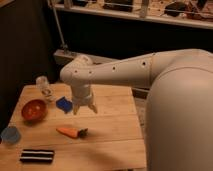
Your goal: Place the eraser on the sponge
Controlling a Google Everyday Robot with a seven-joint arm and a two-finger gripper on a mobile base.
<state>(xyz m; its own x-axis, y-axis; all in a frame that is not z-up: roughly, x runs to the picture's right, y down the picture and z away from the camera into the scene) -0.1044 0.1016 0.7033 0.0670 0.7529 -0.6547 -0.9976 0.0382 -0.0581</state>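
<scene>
Hovering beside the sponge (64, 104), fingers (76, 109) released and empty, the gripper (85, 108) is well apart from the eraser (36, 155); reaching over may knock the carrot (70, 132) between.

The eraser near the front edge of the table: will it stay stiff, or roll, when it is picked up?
The eraser looks like a flat, straight-edged block, so it probably stays stiff. Lying flat, it should not roll. The open end effector hangs beside the sponge, well away from the eraser.
</scene>
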